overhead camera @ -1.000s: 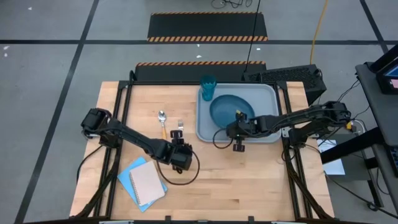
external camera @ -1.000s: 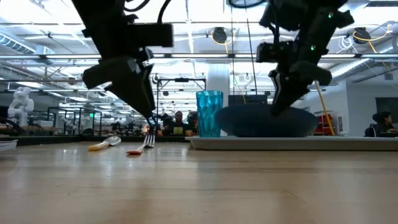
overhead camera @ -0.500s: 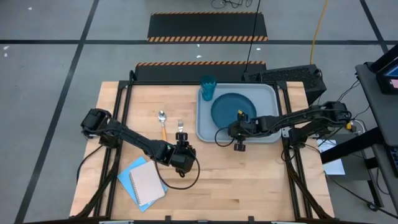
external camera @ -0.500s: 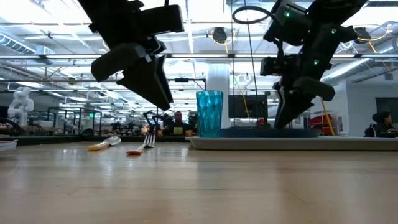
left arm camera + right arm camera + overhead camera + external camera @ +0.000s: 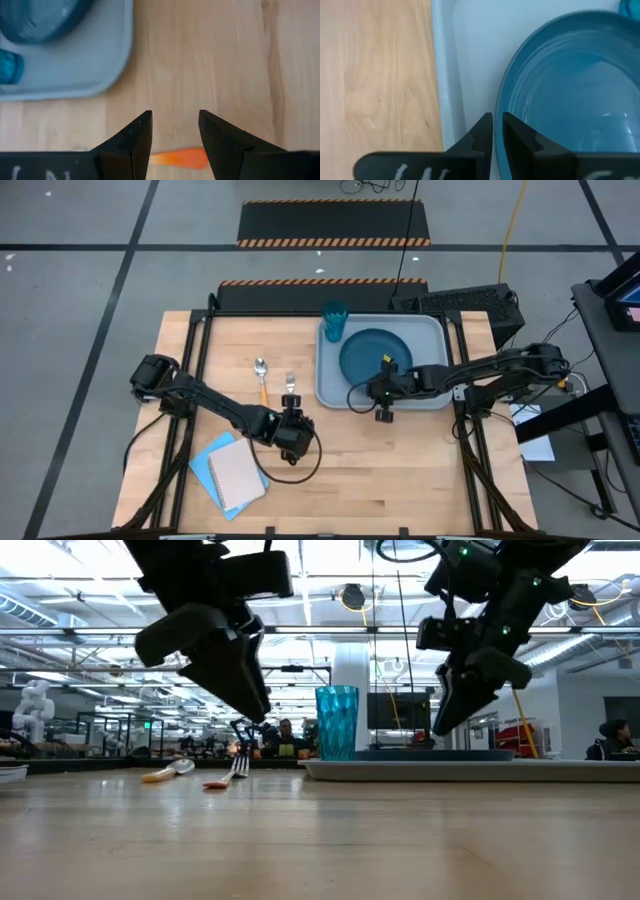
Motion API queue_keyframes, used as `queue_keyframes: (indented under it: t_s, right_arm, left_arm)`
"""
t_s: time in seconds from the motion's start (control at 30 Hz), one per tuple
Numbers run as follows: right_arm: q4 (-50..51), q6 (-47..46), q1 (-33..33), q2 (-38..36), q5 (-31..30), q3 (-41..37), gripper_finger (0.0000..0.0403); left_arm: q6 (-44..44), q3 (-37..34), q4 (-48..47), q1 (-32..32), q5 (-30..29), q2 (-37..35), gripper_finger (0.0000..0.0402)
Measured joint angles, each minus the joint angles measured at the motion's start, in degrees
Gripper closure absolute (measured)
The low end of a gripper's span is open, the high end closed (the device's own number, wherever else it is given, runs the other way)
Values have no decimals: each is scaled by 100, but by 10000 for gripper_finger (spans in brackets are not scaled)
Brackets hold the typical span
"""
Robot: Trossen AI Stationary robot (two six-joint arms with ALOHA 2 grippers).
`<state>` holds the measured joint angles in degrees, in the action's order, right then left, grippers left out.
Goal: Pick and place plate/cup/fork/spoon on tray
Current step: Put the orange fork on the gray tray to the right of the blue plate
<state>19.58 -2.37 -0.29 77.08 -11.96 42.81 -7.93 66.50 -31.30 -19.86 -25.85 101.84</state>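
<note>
2 notebooks (image 5: pixel 230 471) lie on the wooden table (image 5: pixel 420 470), tray (image 5: pixel 330 375) opposite.

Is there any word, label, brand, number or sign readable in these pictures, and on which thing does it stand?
None can be read.
White marks on the left gripper body, left wrist view: cut off at the picture's edge, unreadable.
White marks on the right gripper body, right wrist view: cut off, unreadable.
Plate, cup, tray, fork, spoon, notebooks: no text visible.
</note>
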Motion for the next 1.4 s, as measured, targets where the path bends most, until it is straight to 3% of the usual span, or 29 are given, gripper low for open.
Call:
queue_keyframes:
  t_s: [0.23, 0.4, 0.53, 0.7, 1.03, 1.4]
  right_arm:
    - [-37, -270, 129, -714, -15, 0, 367]
    - [-182, -529, 165, -1137, -512, 2, 367]
    - [-200, -699, 164, -1337, -929, 4, 367]
    - [-221, -788, 165, -1393, -927, 4, 367]
    - [-215, -1249, 174, -1388, -903, 4, 366]
    - [-193, -1320, 189, -1386, -897, 7, 366]
  left_arm:
    - [-650, 0, -891, 79, 39, 4, 236]
    - [-2408, -2, -1649, 534, -116, 4, 236]
    - [-3044, -2, -1909, 845, -126, 4, 236]
    - [-3787, -2, -2005, 1062, -82, 4, 236]
    - [-6125, -2, -1919, 1382, 31, 21, 236]
    - [-6853, -2, -1562, 1544, 50, 118, 236]
